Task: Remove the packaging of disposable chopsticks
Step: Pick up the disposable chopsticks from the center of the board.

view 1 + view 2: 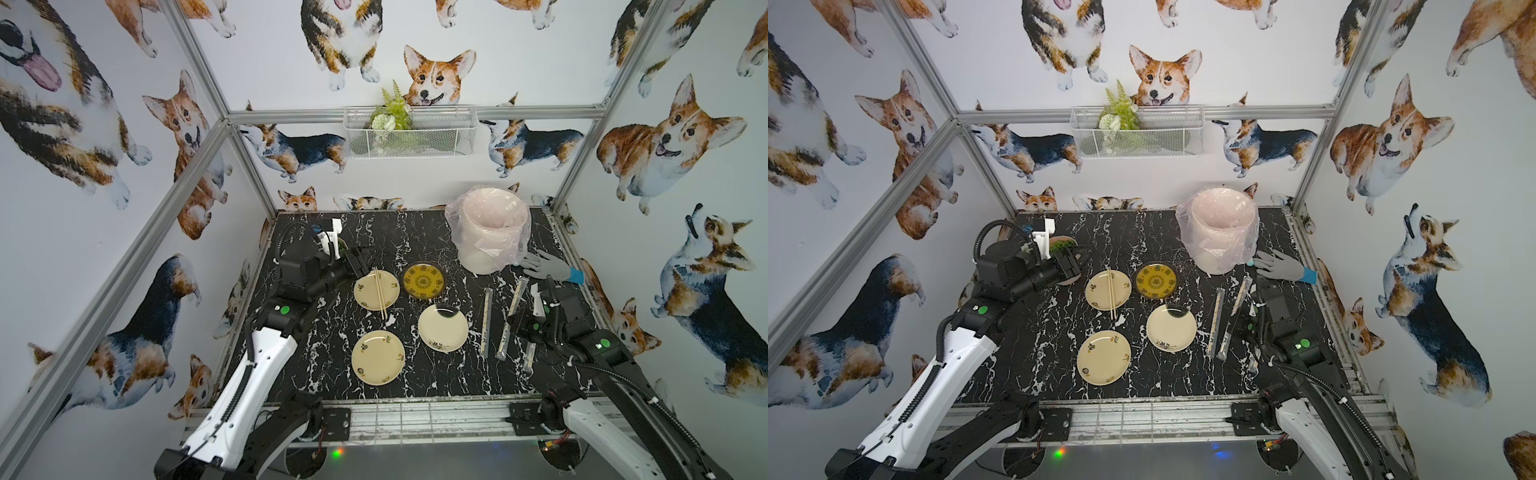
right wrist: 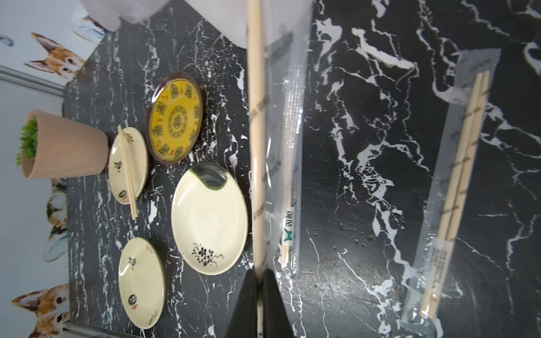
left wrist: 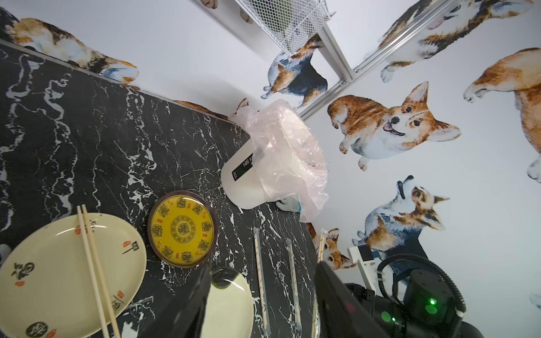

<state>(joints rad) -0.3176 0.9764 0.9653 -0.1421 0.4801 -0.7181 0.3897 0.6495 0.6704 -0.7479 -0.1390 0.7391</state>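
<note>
A bare pair of disposable chopsticks (image 1: 379, 293) lies across the far-left cream plate (image 1: 365, 291). My left gripper (image 1: 365, 255) hovers open just behind that plate, and the left wrist view shows nothing between its fingers (image 3: 336, 292). On the right, my right gripper (image 2: 259, 278) is shut on a pair still in its clear packaging (image 1: 512, 316), holding it partway along its length. A second sleeved pair (image 1: 487, 322) lies flat on the table just to the left. A third sleeved pair (image 2: 456, 190) lies to the right, partly under my right arm in both top views.
A white bin with a crinkly liner (image 1: 490, 228) stands at the back right, a grey glove (image 1: 548, 268) beside it. A yellow plate (image 1: 423, 280) and two cream plates (image 1: 443, 327) (image 1: 378, 357) sit mid-table. A potted plant (image 1: 1063, 245) stands behind my left wrist.
</note>
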